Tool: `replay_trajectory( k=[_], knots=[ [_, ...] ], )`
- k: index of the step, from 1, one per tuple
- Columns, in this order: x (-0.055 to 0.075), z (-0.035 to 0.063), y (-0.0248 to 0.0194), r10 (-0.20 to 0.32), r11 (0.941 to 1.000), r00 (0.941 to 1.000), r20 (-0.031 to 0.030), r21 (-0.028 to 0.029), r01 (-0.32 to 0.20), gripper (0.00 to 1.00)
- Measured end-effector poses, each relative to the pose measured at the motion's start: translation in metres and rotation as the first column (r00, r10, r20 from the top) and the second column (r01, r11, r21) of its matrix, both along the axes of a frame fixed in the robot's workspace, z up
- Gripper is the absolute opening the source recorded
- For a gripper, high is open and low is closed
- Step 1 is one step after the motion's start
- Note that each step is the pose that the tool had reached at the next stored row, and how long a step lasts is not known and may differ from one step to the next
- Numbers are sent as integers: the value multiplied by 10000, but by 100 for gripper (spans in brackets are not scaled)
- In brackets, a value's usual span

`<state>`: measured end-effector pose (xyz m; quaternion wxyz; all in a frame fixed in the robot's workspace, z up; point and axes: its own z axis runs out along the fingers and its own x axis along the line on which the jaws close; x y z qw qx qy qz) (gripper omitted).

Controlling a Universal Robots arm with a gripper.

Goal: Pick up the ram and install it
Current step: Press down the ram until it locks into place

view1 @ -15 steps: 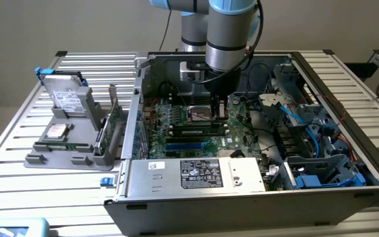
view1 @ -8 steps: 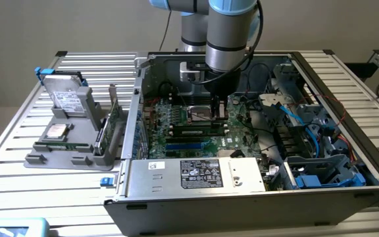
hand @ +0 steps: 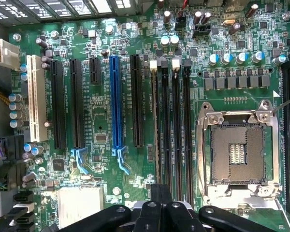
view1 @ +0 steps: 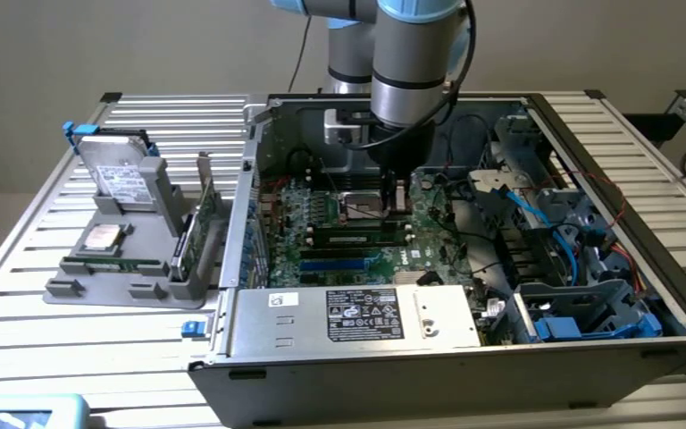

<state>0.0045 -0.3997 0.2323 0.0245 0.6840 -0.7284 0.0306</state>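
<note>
- The surface (view1: pixel 33 295) is a big slatted metal top. It carries everything, on all sides of the pincer.
- The open computer case (view1: pixel 463 366) lies on its side, so the arm can reach straight down into it. The pincer is inside it.
- The robot arm (view1: pixel 409 63) comes down from above and hangs the pincer over the middle of the case.
- The green main board (hand: pixel 101 121) lies flat right under the pincer, facing up so parts can be pushed in from above.
- The grey holder (view1: pixel 122 290) sits outside the case, well away from the pincer, toward the exterior view's left. It keeps the parts standing in set spots so they are easy to grab.
- The silver hard drive (view1: pixel 122 179) stands upright at the holder's far end.
- The tall green card (view1: pixel 204 231) stands on edge on the holder's side nearest the case.
- The ram (view1: pixel 111 265) looks like the thin green strip on the holder's front edge, far from the pincer. It is not picked up.
- The long black memory slots (hand: pixel 176 135) run just below the pincer tips, beside the square chip socket (hand: pixel 239 150).
- The pincer (view1: pixel 396 198) (hand: pixel 160 194) is closed, and I see nothing held in it.
</note>
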Motion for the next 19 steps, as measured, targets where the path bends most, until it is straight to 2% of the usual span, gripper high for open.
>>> replay_trajectory(
  k=[2, 11, 19],
  knots=[
    [-51, 30, -1, 2, 10000, 10000, -3, 20, -2, 11],
    [-422, 42, 1, 3, 10000, 10000, -4, 21, -3, 11],
    [-489, 16, 16, 1, 10000, 10000, -3, 20, -1, 11]
  ],
)
